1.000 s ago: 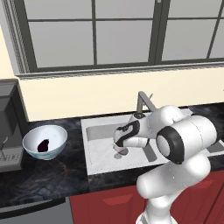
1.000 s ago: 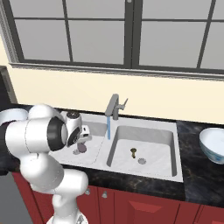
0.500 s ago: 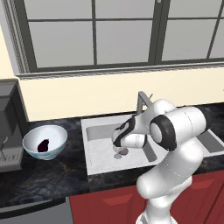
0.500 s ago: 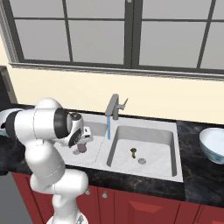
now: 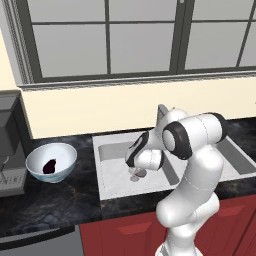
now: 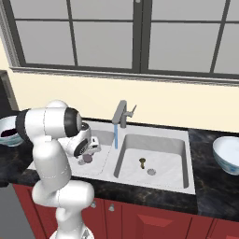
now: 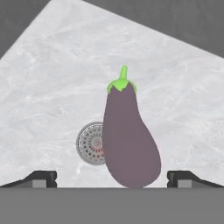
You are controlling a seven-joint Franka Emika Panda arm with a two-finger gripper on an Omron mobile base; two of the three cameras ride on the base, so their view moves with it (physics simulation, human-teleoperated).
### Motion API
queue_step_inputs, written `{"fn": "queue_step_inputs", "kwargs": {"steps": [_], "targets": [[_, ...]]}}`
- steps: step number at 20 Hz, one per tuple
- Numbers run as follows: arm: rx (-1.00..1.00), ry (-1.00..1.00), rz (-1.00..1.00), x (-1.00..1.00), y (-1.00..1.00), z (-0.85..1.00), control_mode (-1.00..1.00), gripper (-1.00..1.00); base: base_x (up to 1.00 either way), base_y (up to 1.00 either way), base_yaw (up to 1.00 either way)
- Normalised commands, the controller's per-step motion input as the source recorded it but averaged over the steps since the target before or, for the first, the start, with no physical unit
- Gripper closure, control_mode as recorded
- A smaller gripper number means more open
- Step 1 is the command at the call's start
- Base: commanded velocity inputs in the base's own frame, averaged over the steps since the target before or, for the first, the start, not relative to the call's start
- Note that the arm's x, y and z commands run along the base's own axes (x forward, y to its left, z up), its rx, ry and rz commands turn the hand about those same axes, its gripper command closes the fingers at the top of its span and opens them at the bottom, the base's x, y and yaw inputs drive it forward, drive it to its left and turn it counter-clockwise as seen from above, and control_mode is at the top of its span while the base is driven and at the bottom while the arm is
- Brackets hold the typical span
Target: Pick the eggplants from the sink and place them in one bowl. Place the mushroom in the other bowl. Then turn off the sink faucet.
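Black stone table under a wide window carries the double sink. Two bowls: one holding a dark eggplant, another at 3 o'clock. Hand spread wide around one paler eggplant, drain at its 9 o'clock.

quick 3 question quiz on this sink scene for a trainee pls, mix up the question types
1. True or false: the gripper is shut on the pale eggplant.
2. Which basin of the sink holds the mushroom: a) by the arm, b) the other one?
3. What lies in the bowl left of the sink?

Key: 1 false, it is open with the eggplant between its fingertips. 2 b. 3 the dark eggplant.
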Motion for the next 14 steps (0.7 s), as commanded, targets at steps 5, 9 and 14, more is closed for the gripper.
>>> {"fn": "queue_step_inputs", "kwargs": {"steps": [5,9,14], "targets": [[0.00,0.00,0.00,0.22,0.00,-0.29,-1.00,-1.00,0.00,0.00,0.00],[0.00,0.00,0.00,0.17,0.00,-0.38,-1.00,-1.00,0.00,0.00,0.00],[-0.01,0.00,0.00,0.26,-0.02,-0.42,-1.00,-1.00,0.00,0.00,0.00]]}}
